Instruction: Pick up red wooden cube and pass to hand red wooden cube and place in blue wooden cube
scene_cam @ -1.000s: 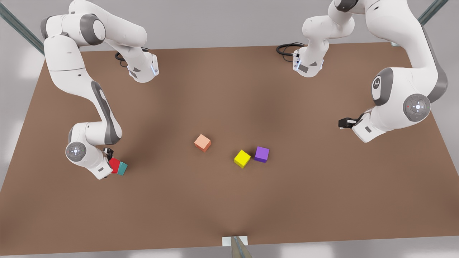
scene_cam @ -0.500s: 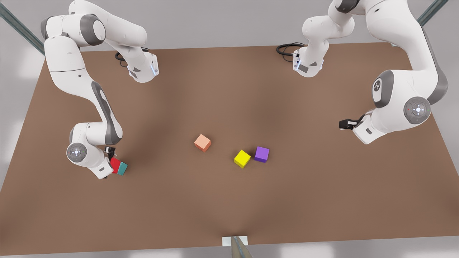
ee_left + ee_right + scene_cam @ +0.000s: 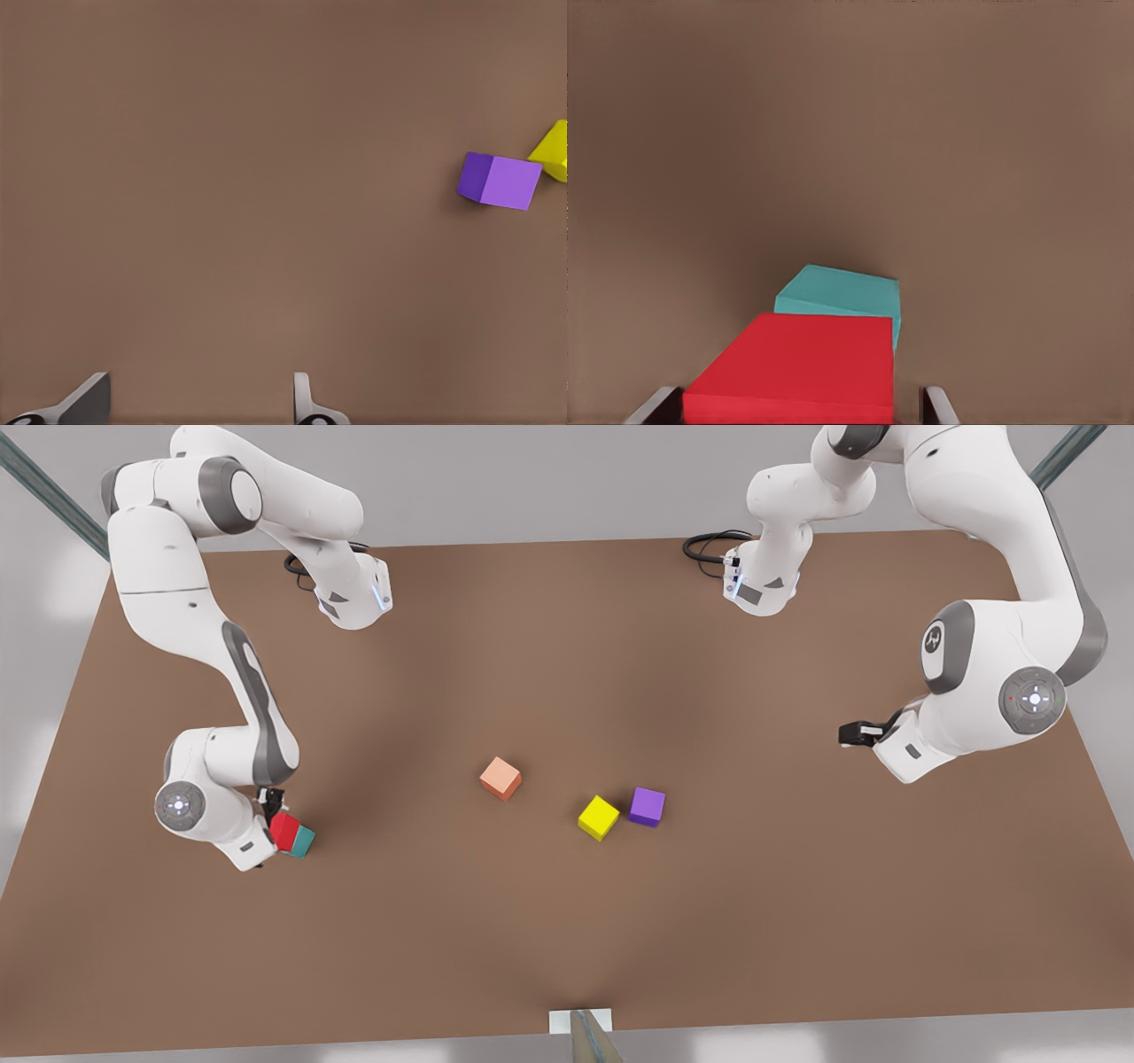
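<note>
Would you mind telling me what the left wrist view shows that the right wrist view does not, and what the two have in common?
Left wrist view alone: the purple cube and a corner of the yellow cube, with the left gripper open above bare table. Right wrist view alone: the red wooden cube between the fingertips of the right gripper, partly over the blue wooden cube beyond it; whether they touch is unclear. Shared: the brown table and gripper fingertips at the frame edge.
</note>
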Tool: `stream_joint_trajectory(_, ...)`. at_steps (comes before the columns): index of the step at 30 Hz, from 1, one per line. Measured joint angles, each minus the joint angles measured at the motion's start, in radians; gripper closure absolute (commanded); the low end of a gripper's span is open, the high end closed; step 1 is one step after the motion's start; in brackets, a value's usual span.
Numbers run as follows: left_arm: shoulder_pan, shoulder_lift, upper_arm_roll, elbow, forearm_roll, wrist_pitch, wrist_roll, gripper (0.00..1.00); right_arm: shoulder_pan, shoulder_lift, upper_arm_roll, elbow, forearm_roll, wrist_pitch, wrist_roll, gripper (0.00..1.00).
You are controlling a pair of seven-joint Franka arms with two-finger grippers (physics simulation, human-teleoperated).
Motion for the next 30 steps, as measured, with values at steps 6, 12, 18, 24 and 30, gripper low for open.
stream_joint_trajectory(6,0.001,-0.001,0.0,0.001,0.0,0.0,0.0,0.0,0.038,0.004,0.016,0.186,0.049,-0.175,0.009,0.0)
stream_joint_trajectory(12,0.001,0.0,0.0,0.001,0.001,-0.001,-0.001,0.0,0.143,0.071,0.016,0.552,0.122,-0.503,0.203,0.0)
stream_joint_trajectory(18,0.007,0.006,0.0,0.001,0.001,0.0,-0.001,0.0,0.131,-0.133,0.006,0.511,0.137,-0.637,0.494,0.0)
stream_joint_trajectory(24,0.008,0.006,0.0,0.002,0.001,-0.005,0.0,0.0,0.074,-0.284,-0.01,0.404,0.15,-0.675,0.731,0.0)
stream_joint_trajectory(30,0.007,0.007,0.0,0.002,0.001,-0.01,0.0,0.0,0.077,-0.286,-0.01,0.399,0.151,-0.689,0.917,0.0)
